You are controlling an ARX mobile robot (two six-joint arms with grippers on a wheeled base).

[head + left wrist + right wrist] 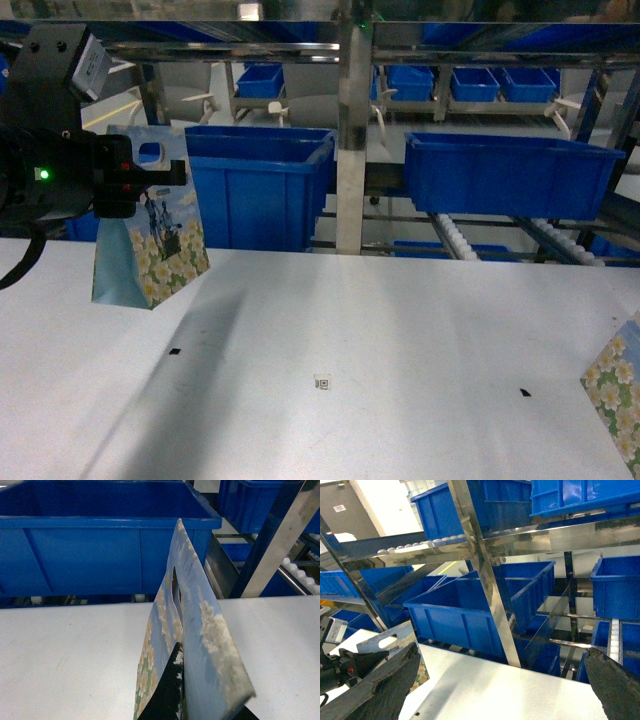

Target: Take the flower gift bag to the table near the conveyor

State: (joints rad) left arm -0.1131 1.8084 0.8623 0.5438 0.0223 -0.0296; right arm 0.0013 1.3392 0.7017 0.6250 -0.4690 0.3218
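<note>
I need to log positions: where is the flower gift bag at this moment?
In the head view the flower gift bag hangs at the far left, held by the left gripper above the table, just in front of a blue bin.

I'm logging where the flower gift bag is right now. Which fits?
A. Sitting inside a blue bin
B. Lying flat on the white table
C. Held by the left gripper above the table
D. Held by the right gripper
C: the left gripper grips the flower gift bag near its handle, and the bag hangs above the table.
</note>
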